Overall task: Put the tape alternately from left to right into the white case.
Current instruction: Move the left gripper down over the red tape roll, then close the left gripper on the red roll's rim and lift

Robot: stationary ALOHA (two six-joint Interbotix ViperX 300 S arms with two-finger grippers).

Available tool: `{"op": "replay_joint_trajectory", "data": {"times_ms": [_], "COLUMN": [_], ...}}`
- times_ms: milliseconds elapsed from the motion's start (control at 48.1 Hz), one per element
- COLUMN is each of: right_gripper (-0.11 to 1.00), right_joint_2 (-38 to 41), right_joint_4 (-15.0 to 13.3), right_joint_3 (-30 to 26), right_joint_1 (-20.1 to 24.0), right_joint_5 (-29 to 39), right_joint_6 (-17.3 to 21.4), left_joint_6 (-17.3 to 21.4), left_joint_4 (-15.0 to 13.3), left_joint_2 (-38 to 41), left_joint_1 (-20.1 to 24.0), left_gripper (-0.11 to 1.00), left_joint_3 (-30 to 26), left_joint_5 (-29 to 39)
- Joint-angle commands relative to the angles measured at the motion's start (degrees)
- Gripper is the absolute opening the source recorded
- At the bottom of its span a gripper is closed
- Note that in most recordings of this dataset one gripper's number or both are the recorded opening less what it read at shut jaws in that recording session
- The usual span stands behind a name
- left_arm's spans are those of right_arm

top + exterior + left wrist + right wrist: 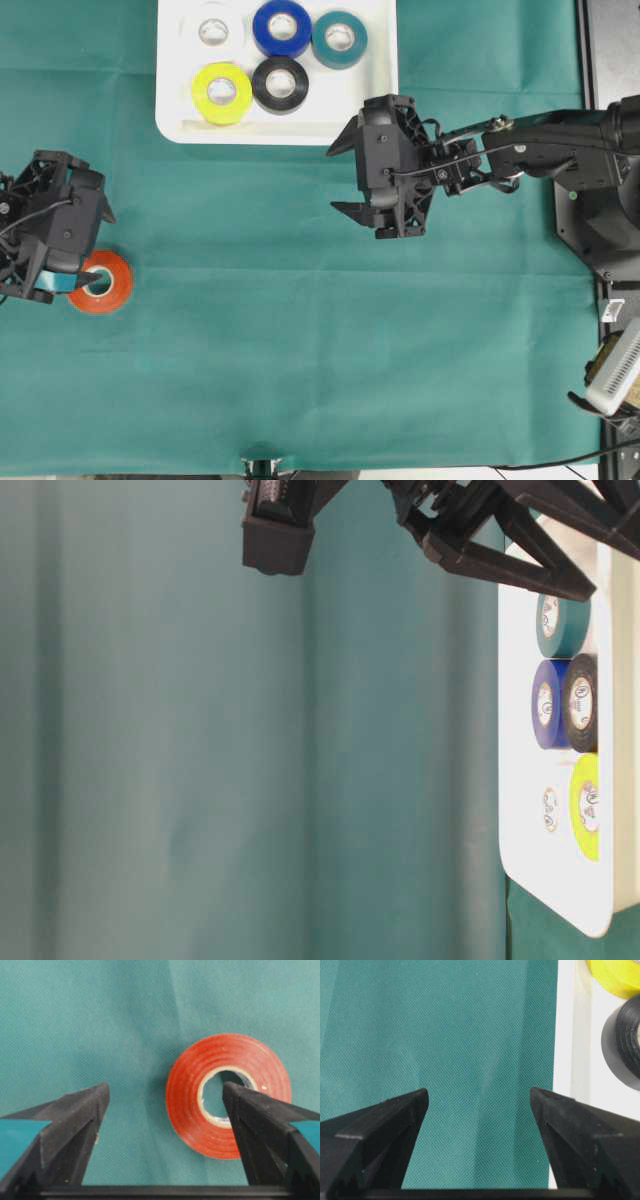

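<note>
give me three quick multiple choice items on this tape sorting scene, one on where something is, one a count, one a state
1. Where is the orange-red roll?
A. inside the white case
B. on the green cloth by the left gripper
C. between the right gripper's fingers

2. How many rolls lie in the white case?
A. three
B. five
C. six

3. How does the right gripper stand?
A. open and empty
B. shut on the black roll
C. shut on the yellow roll

Answers:
1 B: the orange-red roll lies on the green cloth at the left gripper, outside the white case.
2 B: white, blue, teal, yellow and black rolls sit in the case.
3 A: the right gripper shows only cloth between its spread fingers.
</note>
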Motion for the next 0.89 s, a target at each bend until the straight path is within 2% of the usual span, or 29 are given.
{"op": "replay_joint_trajectory", "data": {"times_ms": [0,374,874], "right_gripper": [0.87,0.87,0.87], "right_joint_2": [-1.2,-1.2,-1.2], "right_joint_4": [0.0,0.0,0.0], "right_joint_3": [-1.4,-1.8,-1.4], "right_joint_1": [0.2,0.2,0.2], "right_joint_5": [-0.4,-0.2,-0.2], "right_joint_6": [0.2,0.3,0.3], "left_joint_6": [0.1,0.1,0.2], "left_joint_4": [-0.1,-0.1,-0.2], "left_joint_2": [0.4,6.4,7.2], "left_joint_1": [-0.5,-1.1,-1.1], "left_gripper": [1.00,1.00,0.99], "left_joint_3": [-0.2,-0.4,-1.0], "left_joint_5": [-2.2,-4.0,-5.4]}}
